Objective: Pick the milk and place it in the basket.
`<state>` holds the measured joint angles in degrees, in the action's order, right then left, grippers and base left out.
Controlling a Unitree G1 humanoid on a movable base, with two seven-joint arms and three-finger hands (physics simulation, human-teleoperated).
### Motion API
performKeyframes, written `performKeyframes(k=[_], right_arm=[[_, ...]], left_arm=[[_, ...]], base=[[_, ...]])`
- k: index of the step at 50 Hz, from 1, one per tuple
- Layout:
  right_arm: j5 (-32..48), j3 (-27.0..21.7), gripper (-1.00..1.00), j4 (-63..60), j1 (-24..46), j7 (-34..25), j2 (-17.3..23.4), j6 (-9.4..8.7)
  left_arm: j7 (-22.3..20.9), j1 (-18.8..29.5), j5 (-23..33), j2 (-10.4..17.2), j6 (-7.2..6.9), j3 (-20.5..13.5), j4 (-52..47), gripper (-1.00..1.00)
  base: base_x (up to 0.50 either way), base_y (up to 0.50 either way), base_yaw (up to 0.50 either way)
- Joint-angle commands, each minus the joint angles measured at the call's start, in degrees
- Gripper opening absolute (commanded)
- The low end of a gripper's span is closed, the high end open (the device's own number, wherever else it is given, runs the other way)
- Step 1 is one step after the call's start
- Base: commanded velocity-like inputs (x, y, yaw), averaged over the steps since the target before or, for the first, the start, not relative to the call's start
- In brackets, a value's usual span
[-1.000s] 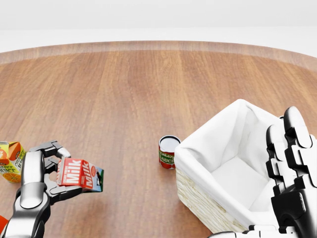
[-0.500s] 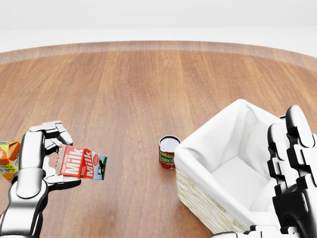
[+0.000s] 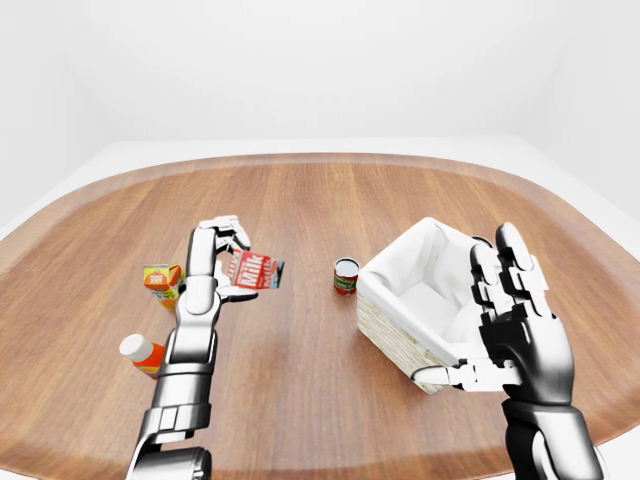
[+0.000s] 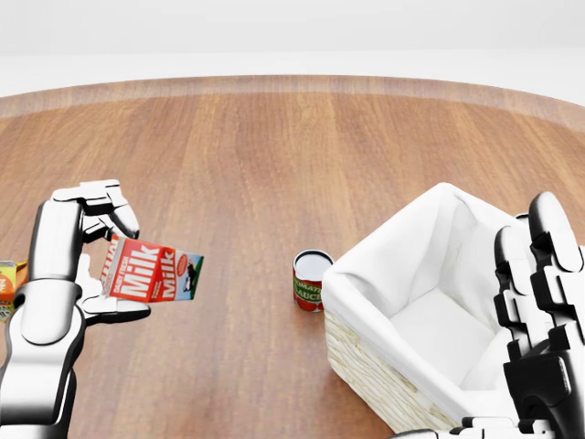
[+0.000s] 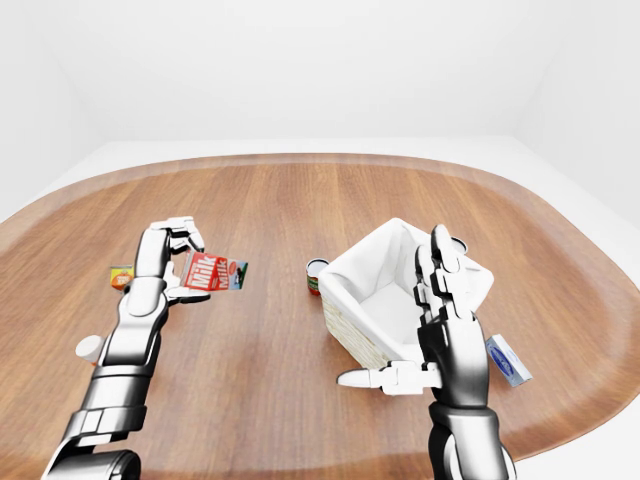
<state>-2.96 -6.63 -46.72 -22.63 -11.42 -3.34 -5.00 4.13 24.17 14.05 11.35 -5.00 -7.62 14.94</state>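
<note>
Left hand grips the milk clear of the table, at nine o'clock from the basket. Right hand hangs open, empty. A loose grip could drop it onto the can midway.

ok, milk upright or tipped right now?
Tipped. The milk lies on its side in the left hand, label sideways, gabled top toward the view's left, held above the table.
</note>
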Motion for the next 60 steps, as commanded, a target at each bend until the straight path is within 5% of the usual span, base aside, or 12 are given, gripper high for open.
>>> performKeyframes(k=[1,60], right_arm=[[0.06,0.00,1.00,0.12,0.10,0.05,-0.04,0.00],[-0.06,0.42,1.00,1.98,-0.01,0.40,0.16,0.41]], left_arm=[[-0.71,2.26,-0.46,0.13,0.00,0.24,-6.84,-1.00],[-5.84,11.92,3.48,-2.34,0.00,3.56,-15.38,-1.00]], base=[[0.00,0.00,0.00],[0.00,0.00,0.00]])
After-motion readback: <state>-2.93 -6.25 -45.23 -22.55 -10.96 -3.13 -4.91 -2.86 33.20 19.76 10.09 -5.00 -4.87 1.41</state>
